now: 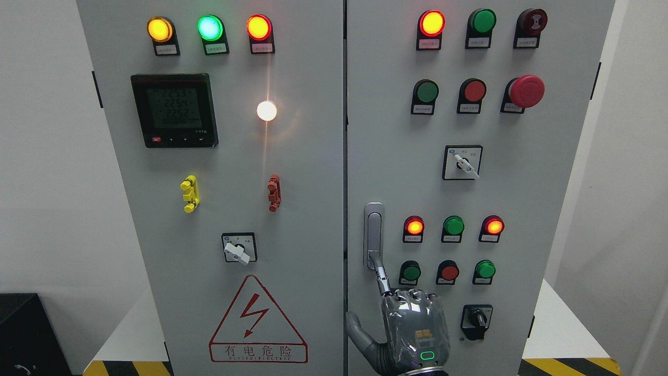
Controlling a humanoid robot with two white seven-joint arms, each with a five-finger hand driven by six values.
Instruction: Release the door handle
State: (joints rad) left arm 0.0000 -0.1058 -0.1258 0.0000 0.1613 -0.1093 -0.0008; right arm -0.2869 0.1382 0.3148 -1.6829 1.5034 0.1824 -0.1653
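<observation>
The silver door handle (374,235) stands upright in its recess at the left edge of the right cabinet door (563,209). My right hand (415,326) comes up from the bottom edge just below it, with its back toward the camera. Its index finger (381,272) is stretched upward, and the tip touches the handle's lower end. The other fingers are curled at the knuckles and the thumb (357,326) sticks out to the left. Nothing is grasped in the hand. My left hand does not show.
The handle lies flat in its recess and both grey cabinet doors look shut, with the seam (345,156) between them. Lit indicator lamps, push buttons, a red emergency button (526,91) and rotary switches (476,319) surround the hand. Yellow-black floor tape marks the base.
</observation>
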